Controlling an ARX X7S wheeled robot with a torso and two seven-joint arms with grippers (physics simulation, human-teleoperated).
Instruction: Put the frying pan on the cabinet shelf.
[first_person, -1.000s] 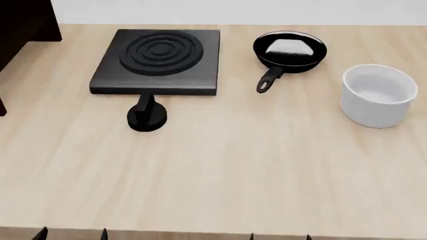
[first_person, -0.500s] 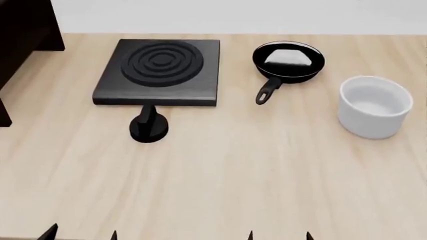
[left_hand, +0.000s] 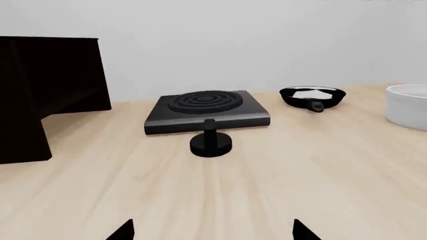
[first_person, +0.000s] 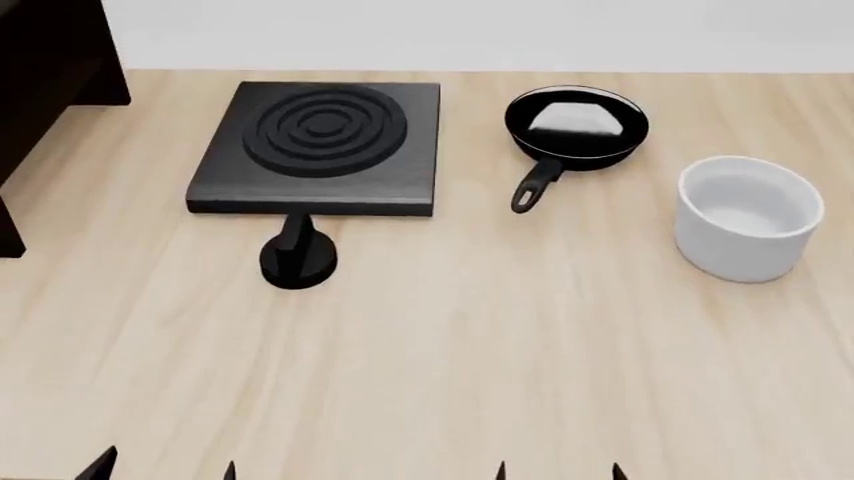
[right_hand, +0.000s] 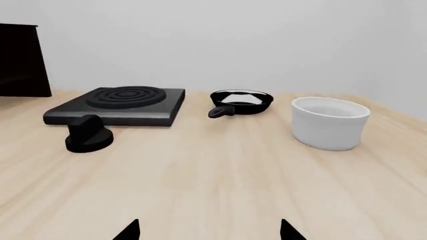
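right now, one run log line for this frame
phase: approach | frying pan: on table, untouched | left gripper: open, empty | right gripper: open, empty | cabinet shelf: far left

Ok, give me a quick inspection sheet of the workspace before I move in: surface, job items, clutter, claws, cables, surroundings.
Surface: light wooden table, flat.
Job's things: frying pan upright on the table, handle toward the robot, ungrasped; cabinet shelf at far left.
Clutter: burner plate; black knob in front of it; white pot right of the pan.
Claws: left claw and right claw open, holding nothing, only tips visible.
Cables: nothing seen.
Surroundings: plain pale wall.
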